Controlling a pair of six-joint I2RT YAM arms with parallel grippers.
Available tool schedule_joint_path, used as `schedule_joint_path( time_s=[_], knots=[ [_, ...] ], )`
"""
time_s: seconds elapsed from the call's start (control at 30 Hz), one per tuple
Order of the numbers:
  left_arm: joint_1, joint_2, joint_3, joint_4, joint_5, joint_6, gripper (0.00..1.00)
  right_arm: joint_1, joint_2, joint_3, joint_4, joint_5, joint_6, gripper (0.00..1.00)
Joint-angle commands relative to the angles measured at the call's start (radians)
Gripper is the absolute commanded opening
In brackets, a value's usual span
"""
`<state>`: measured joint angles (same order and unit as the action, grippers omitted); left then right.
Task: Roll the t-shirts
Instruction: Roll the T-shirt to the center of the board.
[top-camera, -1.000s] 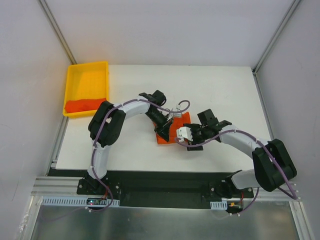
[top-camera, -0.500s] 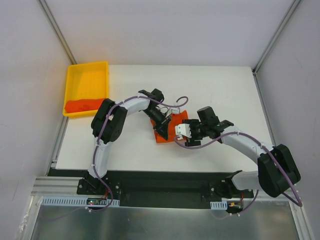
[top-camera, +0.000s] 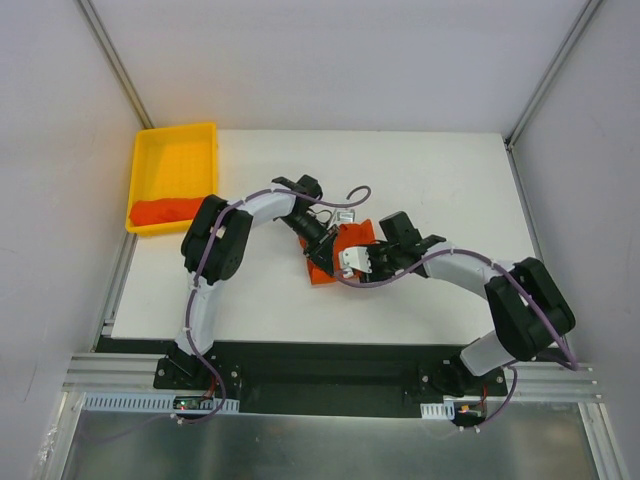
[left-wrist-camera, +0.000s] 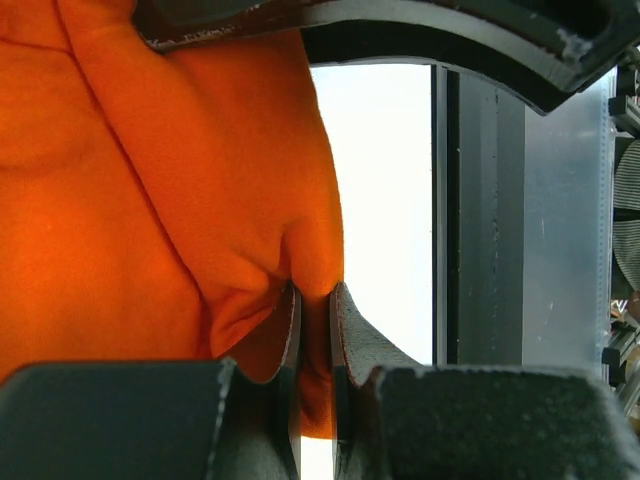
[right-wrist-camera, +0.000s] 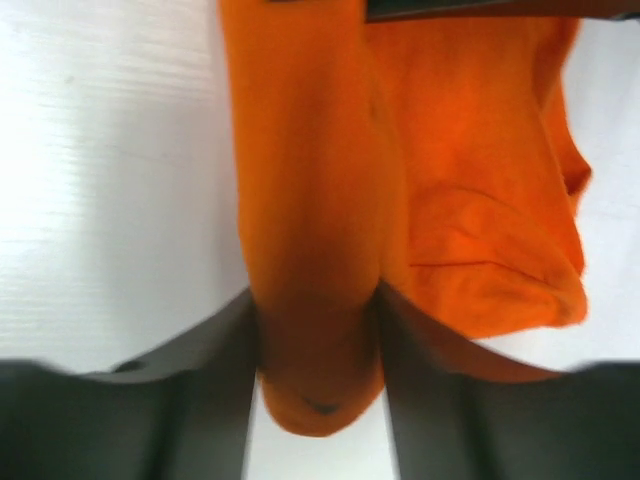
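Observation:
An orange t-shirt (top-camera: 355, 236) lies bunched and partly rolled on the white table, mid-centre. My left gripper (top-camera: 326, 250) is on its left part, jaws shut on a thin fold of the cloth (left-wrist-camera: 150, 200), as the left wrist view (left-wrist-camera: 315, 305) shows. My right gripper (top-camera: 347, 264) is at its near right edge, jaws closing round a thick rolled fold (right-wrist-camera: 320, 200), as the right wrist view (right-wrist-camera: 318, 335) shows. The two grippers are close together and hide much of the shirt. A second orange t-shirt (top-camera: 165, 211) lies in the tray.
A yellow plastic tray (top-camera: 175, 131) stands at the table's back left corner. The table's near edge and a black rail (left-wrist-camera: 480, 220) show beside the shirt. Grey walls close in on both sides.
My right gripper has moved left across the shirt toward the left gripper, closing on its fold. The left gripper has shifted slightly back. The visible cloth is more bunched.

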<state>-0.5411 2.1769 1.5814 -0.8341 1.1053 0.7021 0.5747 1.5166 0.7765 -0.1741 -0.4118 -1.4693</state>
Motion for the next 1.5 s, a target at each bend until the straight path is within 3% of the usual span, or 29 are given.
schedule_joint_path(
  time_s=[0.0, 0.1, 0.3, 0.4, 0.7, 0.9, 1.07, 1.27, 1.43, 1.47],
  knots=[
    [0.016, 0.014, 0.003, -0.049, 0.045, 0.033, 0.00, 0.001, 0.025, 0.041, -0.022, 0.047, 0.026, 0.33],
    [0.033, 0.017, 0.005, -0.059, 0.062, -0.012, 0.00, -0.013, 0.021, 0.102, -0.242, -0.022, 0.014, 0.20],
    [0.046, -0.035, -0.063, -0.069, 0.114, -0.125, 0.01, -0.038, 0.075, 0.262, -0.771, -0.203, -0.111, 0.15],
    [0.049, -0.042, -0.087, -0.063, 0.107, -0.185, 0.02, -0.038, 0.128, 0.291, -0.890, -0.235, -0.132, 0.15],
    [0.050, 0.044, -0.078, -0.037, 0.076, -0.222, 0.00, -0.090, 0.368, 0.444, -1.010, -0.306, -0.057, 0.14],
    [0.090, -0.003, -0.211, 0.211, -0.070, -0.461, 0.23, -0.108, 0.508, 0.567, -1.114, -0.312, -0.034, 0.14],
    [0.144, -0.167, -0.261, 0.346, -0.214, -0.539, 0.33, -0.108, 0.661, 0.745, -1.261, -0.309, -0.013, 0.13],
    [0.217, -0.435, -0.366, 0.377, -0.329, -0.552, 0.40, -0.114, 0.800, 0.874, -1.378, -0.289, 0.067, 0.13],
    [0.167, -0.716, -0.530, 0.406, -0.456, -0.380, 0.48, -0.139, 0.905, 0.987, -1.426, -0.303, 0.138, 0.13],
    [0.141, -0.754, -0.558, 0.421, -0.481, -0.274, 0.48, -0.141, 0.921, 1.003, -1.458, -0.308, 0.148, 0.13]
  ],
)
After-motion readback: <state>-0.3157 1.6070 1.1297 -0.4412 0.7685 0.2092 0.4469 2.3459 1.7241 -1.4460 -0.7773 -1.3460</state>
